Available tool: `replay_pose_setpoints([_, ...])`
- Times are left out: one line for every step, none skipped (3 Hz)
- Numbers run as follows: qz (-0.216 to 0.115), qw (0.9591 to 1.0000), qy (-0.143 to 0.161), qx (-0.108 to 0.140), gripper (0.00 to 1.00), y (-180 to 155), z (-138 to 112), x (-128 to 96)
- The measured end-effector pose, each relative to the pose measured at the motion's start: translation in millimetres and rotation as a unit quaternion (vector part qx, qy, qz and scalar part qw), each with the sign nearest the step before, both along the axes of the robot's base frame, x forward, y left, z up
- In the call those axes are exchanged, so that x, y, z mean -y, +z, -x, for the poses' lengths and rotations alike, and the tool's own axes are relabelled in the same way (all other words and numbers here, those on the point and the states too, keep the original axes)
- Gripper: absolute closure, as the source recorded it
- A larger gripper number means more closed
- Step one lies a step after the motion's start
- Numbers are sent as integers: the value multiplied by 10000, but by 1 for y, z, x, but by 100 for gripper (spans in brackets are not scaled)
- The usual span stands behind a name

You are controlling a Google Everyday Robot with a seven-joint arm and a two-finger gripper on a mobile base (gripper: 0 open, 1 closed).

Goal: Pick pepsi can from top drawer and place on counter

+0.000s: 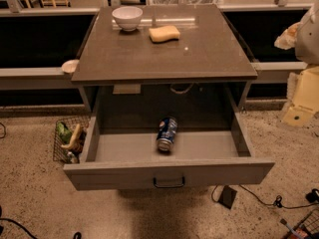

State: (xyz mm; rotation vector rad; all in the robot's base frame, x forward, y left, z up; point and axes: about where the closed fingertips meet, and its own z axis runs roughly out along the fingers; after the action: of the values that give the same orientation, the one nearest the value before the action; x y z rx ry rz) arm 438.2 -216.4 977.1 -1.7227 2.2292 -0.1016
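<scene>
- The pepsi can [167,134] lies on its side mid-floor in the pulled-out top drawer [169,175], so you likely grasp across its body.
- Up behind the can, the desk [164,59] carries a white bowl [127,18] and a yellow sponge [164,33] at its far edge.
- The tool [300,101] hangs well right of the can, holding nothing visible; it is fully open.
- The can's blue label shows white marks; no writing is legible.

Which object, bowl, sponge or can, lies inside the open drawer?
The pepsi can, on its side in the top drawer; the white bowl and yellow sponge sit on the counter. The gripper is at the right edge.
</scene>
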Motion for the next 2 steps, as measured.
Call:
replay_pose_setpoints([0, 10000, 0, 0, 0, 0, 0, 0])
replay_pose_setpoints([85, 9959, 895, 36, 0, 0, -8, -22])
